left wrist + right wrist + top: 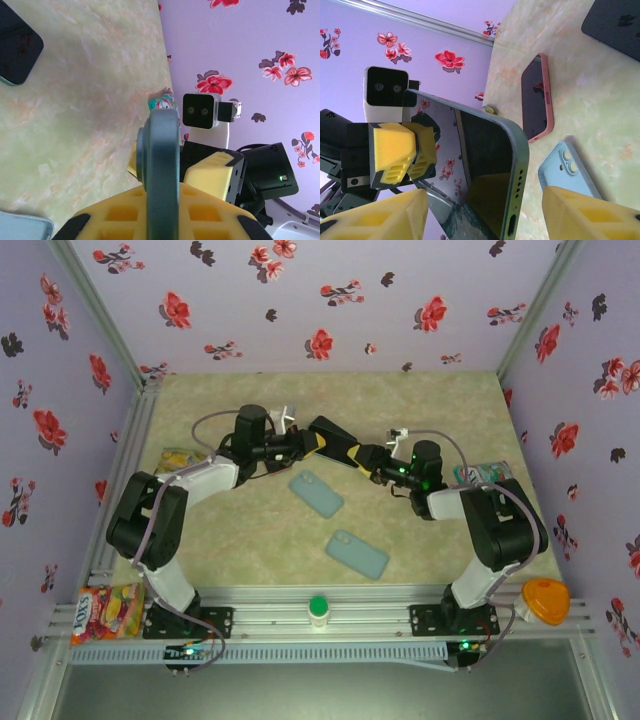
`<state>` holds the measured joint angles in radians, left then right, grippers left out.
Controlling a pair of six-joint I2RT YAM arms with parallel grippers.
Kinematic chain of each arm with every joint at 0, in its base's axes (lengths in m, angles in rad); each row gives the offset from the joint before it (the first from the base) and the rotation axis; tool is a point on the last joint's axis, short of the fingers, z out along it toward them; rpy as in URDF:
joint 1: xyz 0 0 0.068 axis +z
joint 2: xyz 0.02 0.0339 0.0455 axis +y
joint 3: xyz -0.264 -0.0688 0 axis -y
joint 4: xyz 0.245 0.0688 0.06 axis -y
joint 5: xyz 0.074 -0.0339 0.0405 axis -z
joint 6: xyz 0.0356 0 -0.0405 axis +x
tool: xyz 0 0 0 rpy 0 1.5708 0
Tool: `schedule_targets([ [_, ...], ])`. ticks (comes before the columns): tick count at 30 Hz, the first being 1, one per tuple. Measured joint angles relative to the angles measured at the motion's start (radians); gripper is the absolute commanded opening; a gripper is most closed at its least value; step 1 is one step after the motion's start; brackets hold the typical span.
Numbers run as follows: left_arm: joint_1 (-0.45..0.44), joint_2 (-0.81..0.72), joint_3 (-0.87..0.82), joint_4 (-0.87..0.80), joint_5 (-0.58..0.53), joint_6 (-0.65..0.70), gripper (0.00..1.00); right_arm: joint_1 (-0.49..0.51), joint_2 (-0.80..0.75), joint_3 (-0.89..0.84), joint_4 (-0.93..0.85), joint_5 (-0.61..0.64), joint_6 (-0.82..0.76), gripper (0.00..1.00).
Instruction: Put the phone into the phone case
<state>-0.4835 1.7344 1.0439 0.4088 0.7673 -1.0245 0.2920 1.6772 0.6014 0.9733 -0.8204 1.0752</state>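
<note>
The phone (pixel 332 435), with a dark screen and a grey-green rim, hangs in the air between the two arms above the back of the table. My left gripper (pixel 300 445) is shut on one end. In the left wrist view the phone (pixel 161 150) stands edge-on between the yellow fingers (pixel 200 215). My right gripper (pixel 368 457) is at the other end. In the right wrist view the port end of the phone (pixel 490 150) lies between the spread fingers (pixel 585 215), with a gap on the right side. I cannot tell whether the grey-green rim is the phone case.
Two light blue phone-shaped slabs (pixel 316 493) (pixel 358 554) lie flat mid-table. The right wrist view shows a pink-rimmed phone (pixel 537 97) screen up and a dark slab (pixel 615 25). Snack packs (pixel 175 458) (pixel 485 472) lie at both sides, and an orange object (pixel 545 600) sits at the near right.
</note>
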Motion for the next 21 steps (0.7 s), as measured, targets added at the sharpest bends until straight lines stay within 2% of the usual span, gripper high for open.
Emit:
schedule_targets([
  [6,-0.001,0.0,0.0,0.003,0.003,-0.01,0.0,0.003,0.006,0.021,0.005,0.0,0.004,0.62],
  [12,-0.002,0.0,-0.006,0.006,0.004,-0.014,0.0,0.008,0.006,0.045,0.004,0.0,0.007,0.55],
  [18,-0.003,0.0,-0.006,0.025,0.011,-0.017,0.0,0.024,0.014,0.048,-0.005,0.0,0.006,0.45],
  [21,-0.003,0.001,-0.006,0.028,0.012,-0.018,0.0,0.029,0.019,0.051,-0.007,0.0,0.007,0.32],
])
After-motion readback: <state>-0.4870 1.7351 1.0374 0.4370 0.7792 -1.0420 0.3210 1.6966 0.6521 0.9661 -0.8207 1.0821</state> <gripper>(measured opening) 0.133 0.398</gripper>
